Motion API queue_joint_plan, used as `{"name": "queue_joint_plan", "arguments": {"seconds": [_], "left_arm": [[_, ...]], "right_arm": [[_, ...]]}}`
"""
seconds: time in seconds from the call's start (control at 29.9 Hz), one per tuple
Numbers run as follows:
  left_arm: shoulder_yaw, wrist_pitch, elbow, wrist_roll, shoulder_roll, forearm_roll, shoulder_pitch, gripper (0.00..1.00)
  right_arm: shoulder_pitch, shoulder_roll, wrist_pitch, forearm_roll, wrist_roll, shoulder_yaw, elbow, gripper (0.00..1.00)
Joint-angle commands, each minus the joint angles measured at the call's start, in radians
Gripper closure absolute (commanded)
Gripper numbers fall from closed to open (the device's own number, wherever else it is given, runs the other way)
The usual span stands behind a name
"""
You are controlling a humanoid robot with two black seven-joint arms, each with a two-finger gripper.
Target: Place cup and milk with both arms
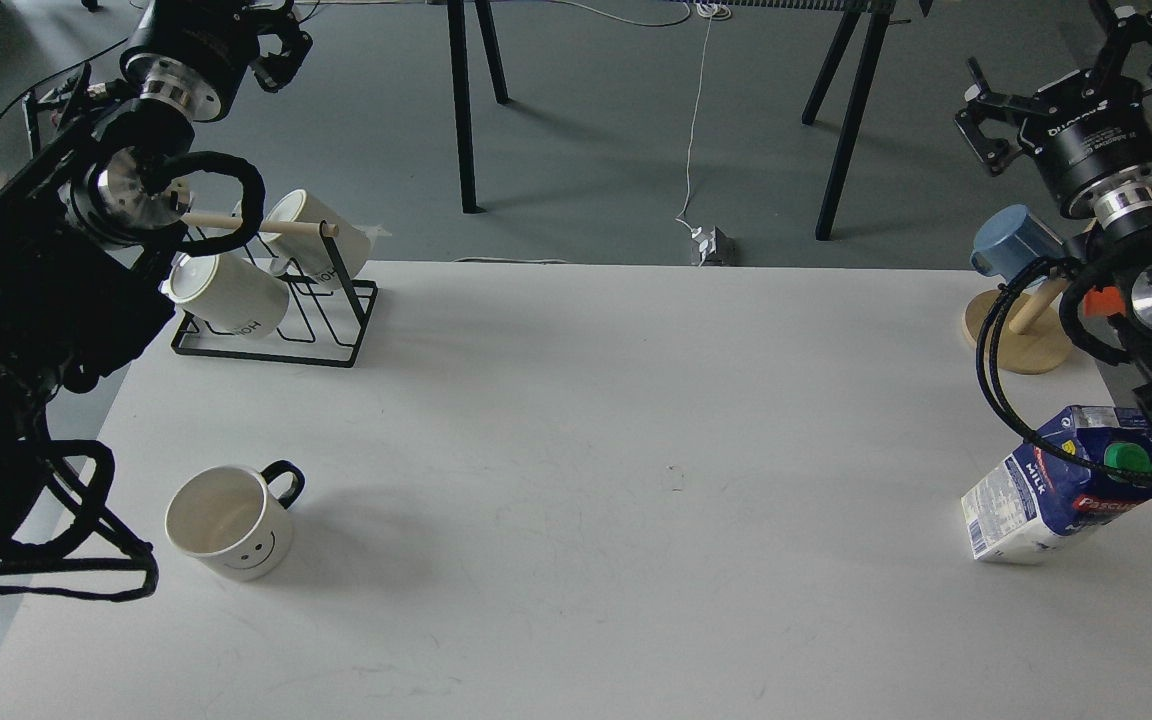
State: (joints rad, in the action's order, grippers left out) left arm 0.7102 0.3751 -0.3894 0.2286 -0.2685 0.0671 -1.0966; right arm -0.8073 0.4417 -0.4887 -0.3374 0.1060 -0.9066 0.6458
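I see the white smiley-face cup [230,521], black handle, upright at the table's [576,480] eight o'clock. The blue-and-white milk carton [1054,490], green cap, stands at four o'clock. My right gripper [1071,65] is spread open, empty; I cannot tell the left gripper's [271,40] opening.

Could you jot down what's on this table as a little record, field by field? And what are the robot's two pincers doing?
table: white table
cup: white smiley cup, upright, front left
milk: blue milk carton, front right
rack: black mug rack with white mugs, back left
stand: wooden stand with blue mug, back right
left pincer: raised, holds nothing, fingers unclear
right pincer: raised, open, empty
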Motion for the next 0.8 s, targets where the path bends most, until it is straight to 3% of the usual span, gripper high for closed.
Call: {"name": "queue_joint_plan", "arguments": {"seconds": [0.0,0.1,0.27,0.43,0.5,0.6,0.77], "left_arm": [[-0.079,0.056,-0.113,0.006,-0.066,-0.007,0.033,0.0],[-0.221,0.062,-0.309,0.015,-0.222,-0.022,0.086,0.01],[-0.325,0.056,-0.647,0.04,-0.489,-0.14,0.136,0.02],[-0.409,-0.031,-0.958,0.037,-0.691,-0.461,0.161,0.06],[-0.445,-0.058,-1.029,0.043,-0.754,-0.576,0.164,0.09],[-0.482,-0.058,-1.094,0.043,-0.848,-0.717,0.173,0.25],[-0.492,-0.055,-1.12,0.043,-0.96,-0.86,0.213,0.26]], "right_arm": [[-0.001,0.008,0.0,0.0,0.0,-0.002,0.031,0.01],[0.002,0.011,0.0,0.0,0.001,-0.008,0.048,0.01],[0.02,0.011,0.0,-0.002,0.001,-0.017,0.051,0.01],[0.03,0.003,0.0,-0.002,0.003,-0.025,0.054,0.01],[0.03,-0.001,0.0,-0.002,0.003,-0.031,0.054,0.01],[0.03,-0.003,0.0,-0.002,0.003,-0.031,0.055,0.01],[0.031,0.005,0.0,-0.002,0.001,-0.035,0.055,0.01]]}}
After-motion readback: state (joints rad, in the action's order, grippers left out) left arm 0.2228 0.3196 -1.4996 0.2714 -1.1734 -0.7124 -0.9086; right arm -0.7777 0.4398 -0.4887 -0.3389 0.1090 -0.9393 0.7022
